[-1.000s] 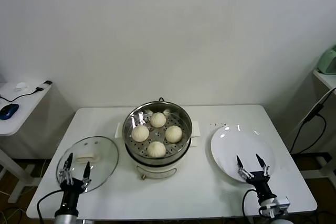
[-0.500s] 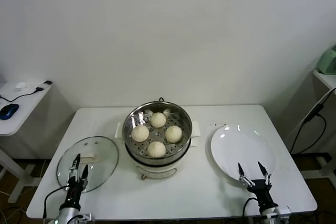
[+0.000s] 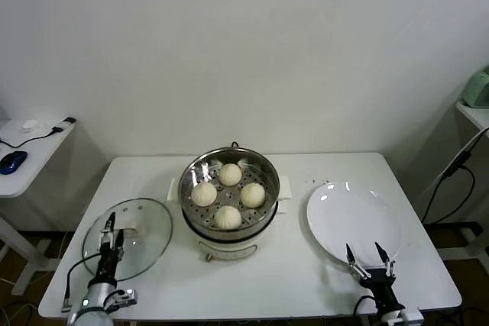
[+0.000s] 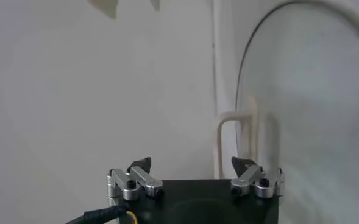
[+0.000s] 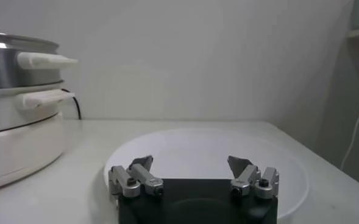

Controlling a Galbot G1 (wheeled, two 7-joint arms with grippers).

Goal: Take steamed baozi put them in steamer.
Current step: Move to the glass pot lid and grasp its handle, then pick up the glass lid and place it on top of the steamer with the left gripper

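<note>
Sitting mid-table, the steamer (image 3: 228,192) leaves bare table (image 3: 290,272) along the near edge.

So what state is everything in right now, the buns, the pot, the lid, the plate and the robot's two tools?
Steamed baozi: all four sit on the perforated tray inside the steamer.
Steamer: uncovered, on the table.
Glass lid: off, lying flat on the table to the steamer's left.
White plate: empty.
Left tool: open, holding nothing, over the lid near its handle.
Right tool: open, holding nothing, at the plate's near edge.
</note>
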